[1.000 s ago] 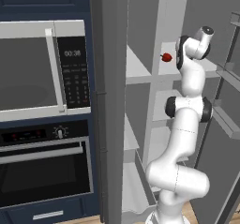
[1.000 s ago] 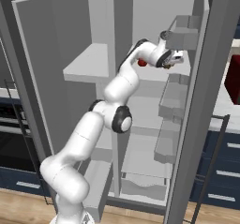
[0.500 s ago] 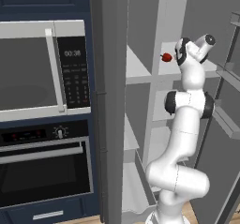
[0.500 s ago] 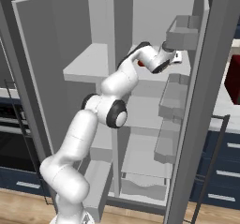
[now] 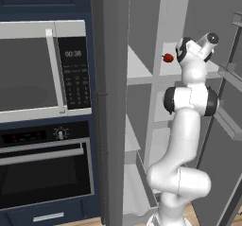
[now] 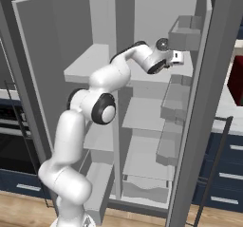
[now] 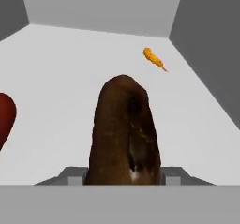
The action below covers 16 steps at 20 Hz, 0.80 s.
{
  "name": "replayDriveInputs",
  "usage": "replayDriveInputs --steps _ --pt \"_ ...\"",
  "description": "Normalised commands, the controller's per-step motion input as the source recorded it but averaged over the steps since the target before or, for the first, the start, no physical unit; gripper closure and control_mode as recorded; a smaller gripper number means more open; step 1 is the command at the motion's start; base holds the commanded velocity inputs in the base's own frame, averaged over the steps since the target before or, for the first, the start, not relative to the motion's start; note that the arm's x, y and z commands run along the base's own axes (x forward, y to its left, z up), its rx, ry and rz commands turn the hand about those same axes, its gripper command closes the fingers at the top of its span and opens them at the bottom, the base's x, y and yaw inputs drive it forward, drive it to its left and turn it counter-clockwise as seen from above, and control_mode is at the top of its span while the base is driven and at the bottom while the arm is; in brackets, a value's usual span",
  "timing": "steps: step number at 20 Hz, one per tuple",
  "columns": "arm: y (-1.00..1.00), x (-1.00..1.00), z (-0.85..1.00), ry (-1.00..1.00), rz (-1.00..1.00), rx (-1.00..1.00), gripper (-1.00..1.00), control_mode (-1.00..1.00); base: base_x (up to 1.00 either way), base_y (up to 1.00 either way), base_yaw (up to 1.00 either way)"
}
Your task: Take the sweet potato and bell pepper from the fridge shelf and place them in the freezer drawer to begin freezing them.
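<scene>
The sweet potato, a dark reddish-brown oblong lump, fills the middle of the hand view. It stands between my gripper's two fingers, which are shut on its sides. The red bell pepper lies just to its left on the pale fridge shelf. From the left base view the bell pepper shows beside my wrist on the fridge shelf. My gripper reaches over the right part of the fridge shelf. Low down, the light grey freezer drawer stands pulled out.
A tiny bright orange sliver lies farther back on the shelf near the right wall. Door bins on the open fridge door hang close to the hand. A microwave and an oven are left of the fridge.
The hand has edged slightly back over the shelf and the forearm has swung a little with it. The bell pepper has stayed in place.
</scene>
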Motion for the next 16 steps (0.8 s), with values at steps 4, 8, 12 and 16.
replayDriveInputs --steps 4,8,12,16 --pt "0.12 -0.69 0.6 0.15 -0.01 0.0 1.0 -1.0 0.0 0.0 0.0" --pt "0.48 -0.95 0.28 0.01 0.0 0.0 1.0 -1.0 0.0 0.0 0.0" --pt "0.43 -1.0 0.07 0.0 0.0 0.01 1.0 -1.0 0.0 0.0 0.0" --pt "0.54 -1.0 0.0 0.06 0.0 0.01 1.0 -1.0 0.0 0.0 0.0"
